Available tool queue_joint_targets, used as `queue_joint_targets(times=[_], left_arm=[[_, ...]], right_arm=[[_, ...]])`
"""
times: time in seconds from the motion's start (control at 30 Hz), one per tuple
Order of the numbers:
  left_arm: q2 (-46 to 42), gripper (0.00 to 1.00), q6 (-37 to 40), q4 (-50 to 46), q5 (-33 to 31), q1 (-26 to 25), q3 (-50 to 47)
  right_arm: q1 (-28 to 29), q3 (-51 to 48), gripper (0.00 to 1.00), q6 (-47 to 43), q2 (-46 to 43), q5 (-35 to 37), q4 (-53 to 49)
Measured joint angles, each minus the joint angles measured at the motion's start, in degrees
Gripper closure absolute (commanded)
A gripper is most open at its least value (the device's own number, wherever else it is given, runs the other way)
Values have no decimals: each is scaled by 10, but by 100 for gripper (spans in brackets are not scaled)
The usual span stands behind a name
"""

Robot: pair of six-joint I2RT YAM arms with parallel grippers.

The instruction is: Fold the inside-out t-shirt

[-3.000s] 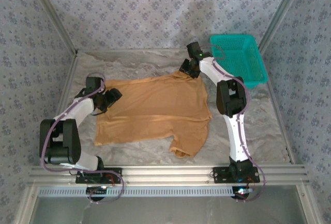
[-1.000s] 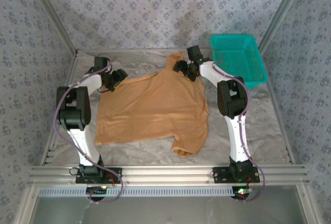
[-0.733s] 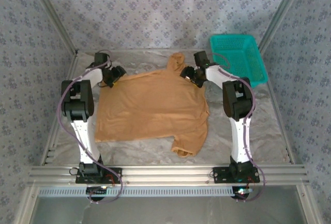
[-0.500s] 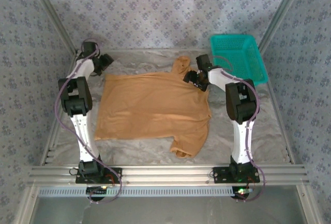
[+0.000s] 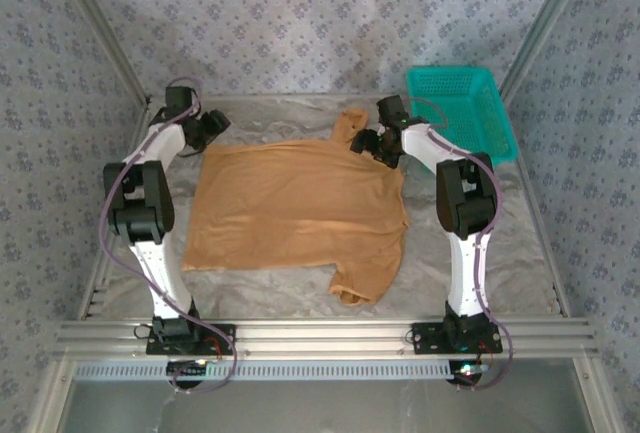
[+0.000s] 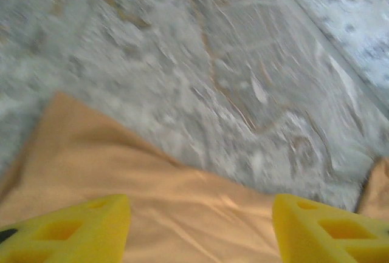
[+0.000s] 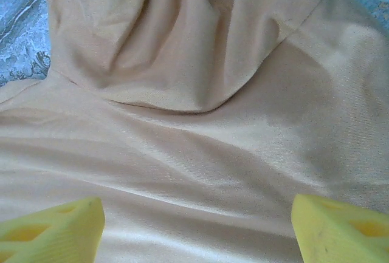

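Looking at the t-shirt (image 5: 295,203), it's spread flat mid-table (image 5: 480,243). Thin floppy cloth, it'll probably sag and wrinkle, so I'd pinch the far hem corner and sleeve seam. Left gripper (image 6: 199,229) and right gripper (image 7: 196,229) both have fingers apart, holding nothing.

Flat table (image 5: 500,223) I work on, its top covered by a crinkled grey-white marbled sheet. A tan short-sleeved cloth t-shirt (image 5: 300,208) lies spread across the middle, with one sleeve bunched toward the near edge and another bunched at the far edge. A teal plastic mesh basket (image 5: 470,113) sits in the far right corner, near the shirt but apart from it.
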Motion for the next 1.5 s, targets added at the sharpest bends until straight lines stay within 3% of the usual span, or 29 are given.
queue_joint_targets(times=[0.1, 0.3, 0.6, 0.9, 1.07, 1.13, 1.37, 1.5], left_arm=[[-24, 56, 0, 22, 8, -12, -40], [-28, 57, 4, 28, -12, 6, -88], [-27, 68, 1, 33, -21, 52, -91], [12, 69, -5, 39, -10, 52, -59], [30, 57, -4, 37, -22, 52, -49], [34, 57, -5, 34, -30, 52, -45], [61, 63, -8, 33, -42, 52, -20], [72, 72, -11, 31, -43, 52, -11]], right_arm=[[1, 0, 21, -2, -1, 0, -3], [10, -11, 23, -9, -27, 2, -8], [23, -12, 25, -17, -41, 3, -9], [23, -12, 25, -19, -41, 6, -17], [23, -11, 25, -21, -41, 6, -24], [23, -11, 25, -21, -41, 7, -24], [21, -10, 25, -21, -41, 6, -32], [19, -10, 25, -21, -41, 6, -34]])
